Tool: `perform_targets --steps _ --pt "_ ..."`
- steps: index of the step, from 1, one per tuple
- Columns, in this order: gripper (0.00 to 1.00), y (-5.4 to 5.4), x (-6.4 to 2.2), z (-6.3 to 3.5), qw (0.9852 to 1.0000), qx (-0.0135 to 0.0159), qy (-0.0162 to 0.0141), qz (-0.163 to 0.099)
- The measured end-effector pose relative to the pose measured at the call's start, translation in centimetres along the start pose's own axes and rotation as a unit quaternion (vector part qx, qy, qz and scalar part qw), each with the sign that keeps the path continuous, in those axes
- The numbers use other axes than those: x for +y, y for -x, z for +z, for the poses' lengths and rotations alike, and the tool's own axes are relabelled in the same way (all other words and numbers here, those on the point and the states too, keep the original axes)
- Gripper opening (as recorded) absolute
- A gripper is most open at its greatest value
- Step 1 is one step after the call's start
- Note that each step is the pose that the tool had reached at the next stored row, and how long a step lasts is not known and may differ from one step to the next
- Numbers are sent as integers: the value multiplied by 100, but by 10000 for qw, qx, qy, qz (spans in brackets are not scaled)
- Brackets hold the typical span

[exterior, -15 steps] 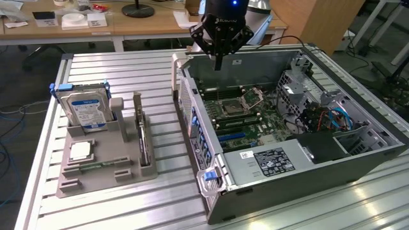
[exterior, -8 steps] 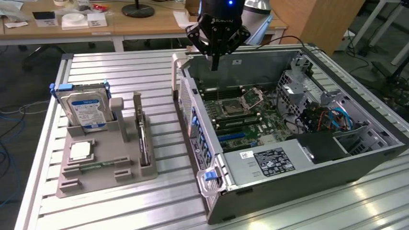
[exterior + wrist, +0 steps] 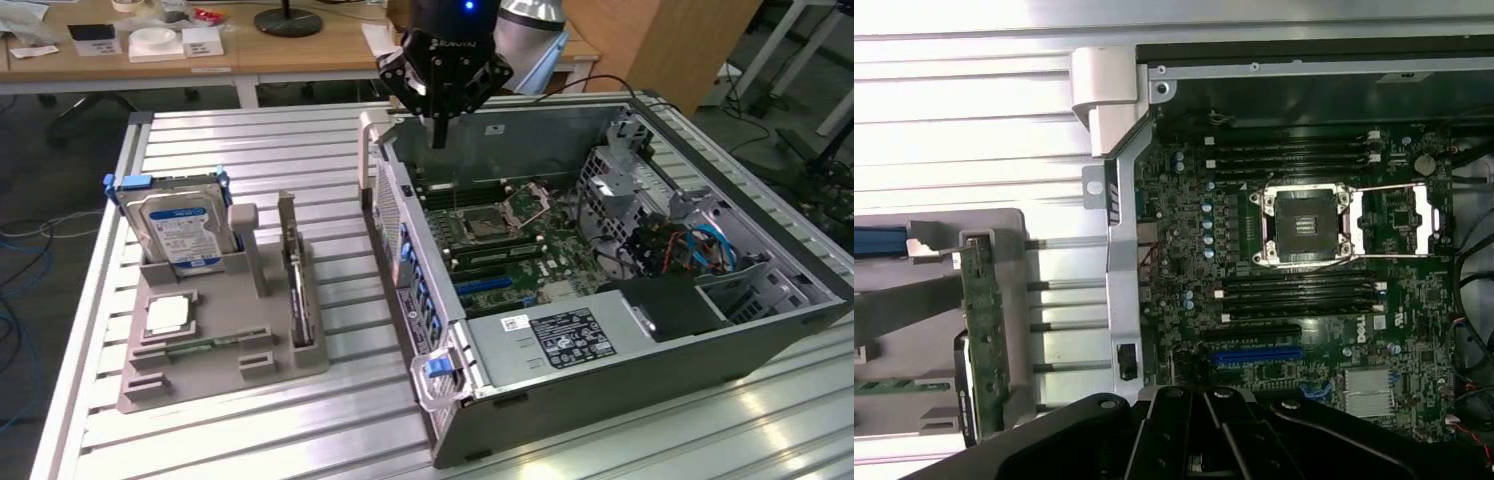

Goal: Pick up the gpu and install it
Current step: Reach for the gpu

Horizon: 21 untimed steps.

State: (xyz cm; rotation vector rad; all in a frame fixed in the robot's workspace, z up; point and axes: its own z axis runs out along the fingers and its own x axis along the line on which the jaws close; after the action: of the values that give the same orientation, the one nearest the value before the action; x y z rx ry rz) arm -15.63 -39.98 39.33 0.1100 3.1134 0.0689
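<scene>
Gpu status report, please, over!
Gripper jaws shut, empty, above the computer case. Gpu upright in grey holder, untouched. Hard drive stands beside it, apart.

The gpu [image 3: 296,290] stands edge-on in the holder [image 3: 200,378]; its faces are hidden. The label [image 3: 574,336] on the power supply [image 3: 505,358] is too small to read.

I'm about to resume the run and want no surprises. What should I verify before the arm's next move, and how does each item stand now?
1. gpu standing upright in the grey holder: ok.
2. gripper carrying nothing: ok.
3. Gripper open enough to grasp: not ok, it is shut.
4. Gripper above the gpu: not ok, it hangs over the rim of the open case.
5. Blue slot on the motherboard free: ok.
6. Which way the card's bracket faces: cannot tell.
</scene>
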Motion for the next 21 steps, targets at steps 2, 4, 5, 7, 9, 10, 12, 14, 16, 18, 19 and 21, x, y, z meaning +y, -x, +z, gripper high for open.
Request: perform_targets --steps 2,4,5,7,9,10,12,14,16,18,19,21 --pt "11 -18 -13 -1 10000 1 2 -10" --pt "11 -35 -29 -3 10000 2 6 -31" --pt "11 -45 -34 -3 10000 3 9 -45" --pt "11 -71 -42 -4 10000 5 11 -86" --pt "11 -101 -47 -4 9999 7 12 -122" --pt "11 -115 -50 -5 9999 7 13 -140" --pt "11 -145 -57 -6 9998 9 14 -177" --pt "11 -173 -66 -7 9998 10 15 -207" --pt "11 -198 -76 -8 9997 11 16 -239" --pt "11 -228 -88 -10 9996 13 16 -272" --pt "11 -243 -94 -10 9996 13 17 -287" --pt "11 -275 -105 -12 9995 15 17 -315"
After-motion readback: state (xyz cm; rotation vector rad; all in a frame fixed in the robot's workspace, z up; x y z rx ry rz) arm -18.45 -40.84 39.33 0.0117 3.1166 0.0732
